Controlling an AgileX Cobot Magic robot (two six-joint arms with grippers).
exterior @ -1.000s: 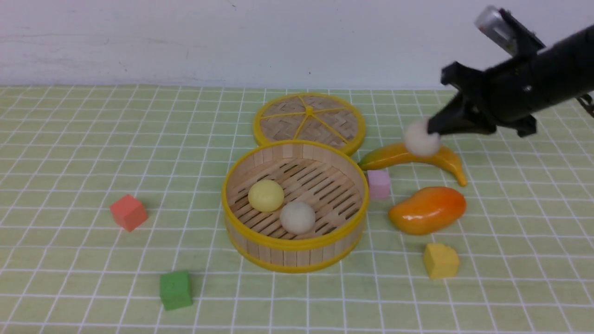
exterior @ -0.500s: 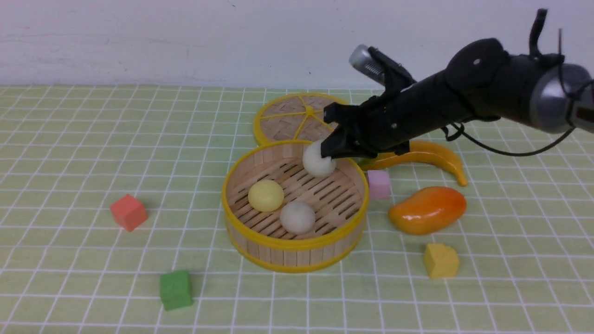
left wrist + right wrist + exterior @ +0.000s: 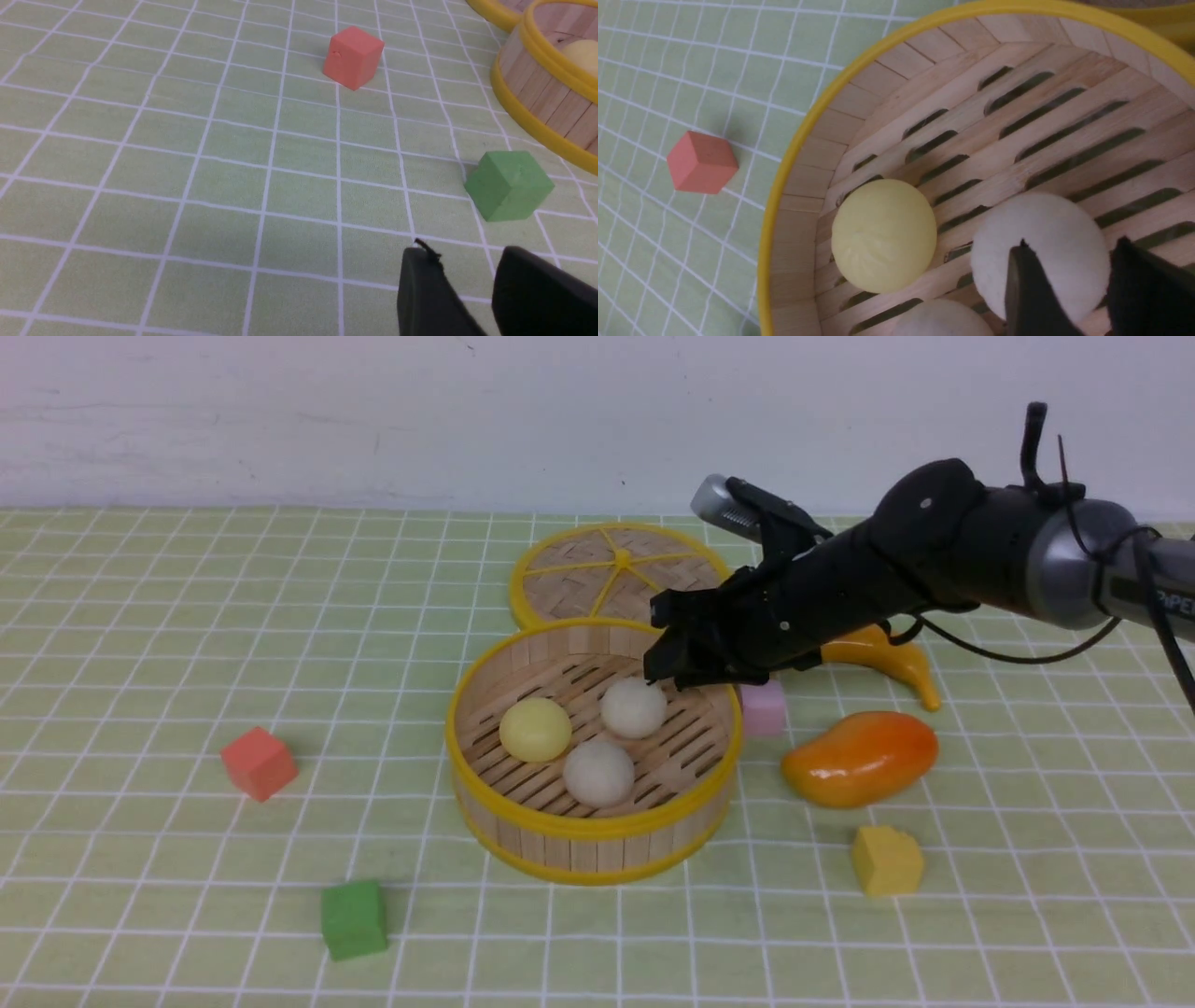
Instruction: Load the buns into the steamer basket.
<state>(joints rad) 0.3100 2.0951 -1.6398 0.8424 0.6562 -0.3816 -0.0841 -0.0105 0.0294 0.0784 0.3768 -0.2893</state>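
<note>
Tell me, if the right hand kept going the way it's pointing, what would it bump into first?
Most likely the off-white bun just below the right hand, sitting on the steamer basket floor. Depth is hard to judge.

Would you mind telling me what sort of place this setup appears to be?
Probably a robot practice tabletop, not a real kitchen: a checked green cloth against a bare white wall, toy cubes like the green one, and a steamer basket.

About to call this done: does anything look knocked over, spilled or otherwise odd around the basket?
Nothing stands out. The round bamboo steamer basket sits upright, with the pale yellow bun and both off-white buns on its slatted floor. The flat woven lid lies flat behind it.
</note>
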